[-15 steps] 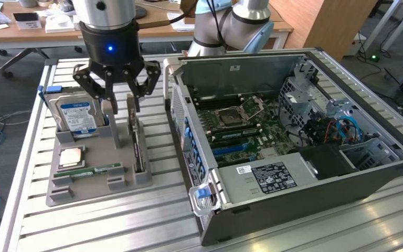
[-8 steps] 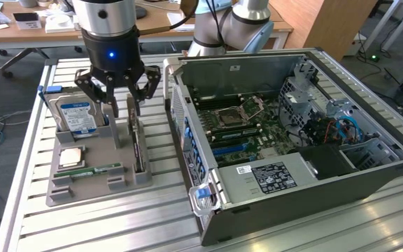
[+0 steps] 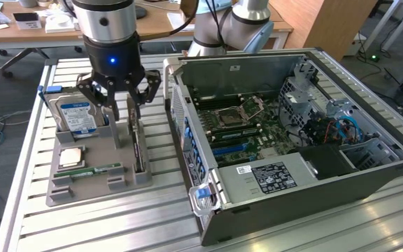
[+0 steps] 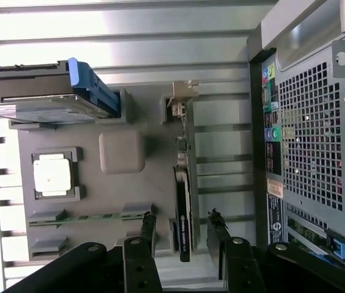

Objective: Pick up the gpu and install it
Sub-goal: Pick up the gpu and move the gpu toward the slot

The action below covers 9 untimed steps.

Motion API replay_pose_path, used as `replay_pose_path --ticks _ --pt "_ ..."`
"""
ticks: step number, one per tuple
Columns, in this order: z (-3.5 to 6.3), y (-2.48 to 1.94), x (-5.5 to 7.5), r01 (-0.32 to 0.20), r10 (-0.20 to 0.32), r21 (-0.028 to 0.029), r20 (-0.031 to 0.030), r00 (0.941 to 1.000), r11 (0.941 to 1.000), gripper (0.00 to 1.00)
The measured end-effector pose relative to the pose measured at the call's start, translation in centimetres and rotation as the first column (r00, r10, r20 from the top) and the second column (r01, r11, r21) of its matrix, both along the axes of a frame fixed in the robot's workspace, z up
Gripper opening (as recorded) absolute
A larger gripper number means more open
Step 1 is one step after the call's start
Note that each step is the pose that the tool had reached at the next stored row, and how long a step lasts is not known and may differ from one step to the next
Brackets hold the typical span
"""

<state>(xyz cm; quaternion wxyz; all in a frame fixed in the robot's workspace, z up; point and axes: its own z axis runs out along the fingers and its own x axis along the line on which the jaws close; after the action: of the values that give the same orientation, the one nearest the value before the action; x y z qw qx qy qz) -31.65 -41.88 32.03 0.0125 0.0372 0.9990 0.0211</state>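
Pincer point(image 3: 123, 116) of black metal hangs low over a grey plastic tray point(image 3: 89, 191) on the slatted metal counter point(image 3: 117, 226) in the exterior view, beside an open grey computer case point(image 3: 293, 220). The gpu point(image 3: 139, 152), a thin dark card, stands on edge in the tray's slot nearest that case. In the wrist view, the pincer point(image 4: 181, 215) is released, its fingers point(image 4: 148, 223) flanking the gpu point(image 4: 184, 210) with gaps on both sides.

We are seeing a silver metal hard drive point(image 3: 67, 98) wearing a blue-and-white label point(image 3: 77, 118), a thin dark gpu card point(image 4: 183, 213) edged pale, and a narrow green stick point(image 3: 98, 170) at six o'clock on the grey plastic tray point(image 3: 93, 149).
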Motion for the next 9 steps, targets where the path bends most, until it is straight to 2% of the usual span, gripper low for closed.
replay_pose_path --ticks 9 --pt "-1.02 0.00 0.00 0.000 0.000 0.0000 0.0001 1.0000 1.0000 0.47"
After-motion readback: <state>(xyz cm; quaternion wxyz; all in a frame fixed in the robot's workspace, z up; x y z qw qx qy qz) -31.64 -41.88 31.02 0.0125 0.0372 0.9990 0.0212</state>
